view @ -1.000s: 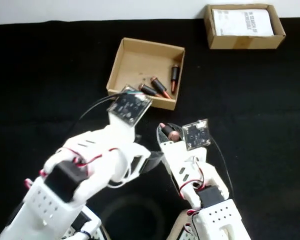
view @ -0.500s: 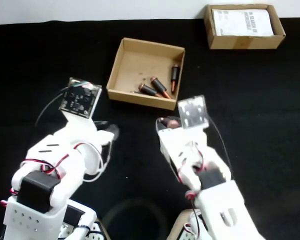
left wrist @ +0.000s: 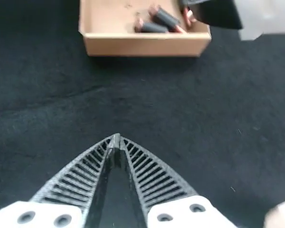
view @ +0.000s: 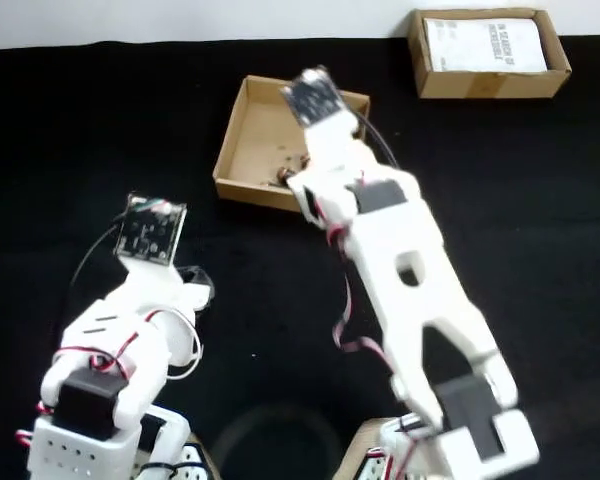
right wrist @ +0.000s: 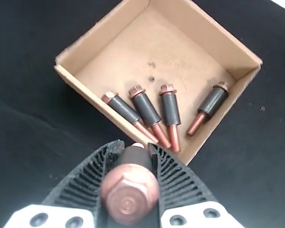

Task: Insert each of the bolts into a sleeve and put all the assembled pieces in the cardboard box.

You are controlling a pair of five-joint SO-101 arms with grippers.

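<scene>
- Copper hex-head bolt seated in a black cylindrical sleeve (right wrist: 128, 190): clamped between the ribbed black fingers of the right gripper (right wrist: 133, 145), over the near wall of the open brown cardboard box (right wrist: 180, 52).
- Four sleeved bolts (right wrist: 146, 108) lie on the box floor.
- Left gripper (left wrist: 116, 141): fingers pressed together, nothing between them, well above the black tabletop (left wrist: 218, 109), short of the box.

My right arm (view: 400, 250) lies stretched to twelve o'clock, right gripper (right wrist: 134, 145) clamped on a bolt (right wrist: 128, 197); left gripper (left wrist: 116, 141) sits closed at eight o'clock.
</scene>
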